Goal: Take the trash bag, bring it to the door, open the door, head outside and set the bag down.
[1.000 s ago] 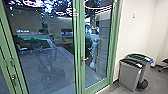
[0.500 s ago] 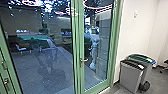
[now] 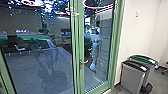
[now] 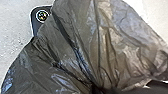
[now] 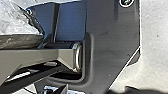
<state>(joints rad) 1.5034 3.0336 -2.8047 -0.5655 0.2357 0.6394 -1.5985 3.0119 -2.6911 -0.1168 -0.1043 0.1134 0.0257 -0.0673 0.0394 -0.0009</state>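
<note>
Reading the left wrist view, I log the trash bag (image 4: 105,42) as dark, thin plastic, brown-grey and partly translucent, glossy along its creases; full panels spread out and its folds draw in to a tight bunch. The left gripper (image 4: 96,88) is pinching that bunch, on the robot's side of the green-framed door (image 3: 78,50). Right gripper: I cannot tell whether it is spread or pressed together. Door appears closed, its lever handle (image 3: 85,62) on the frame. Right of the door stand a grey bin (image 3: 132,78) and a green-lidded bin (image 3: 143,60); beyond it, a dark chair (image 3: 20,48).
</note>
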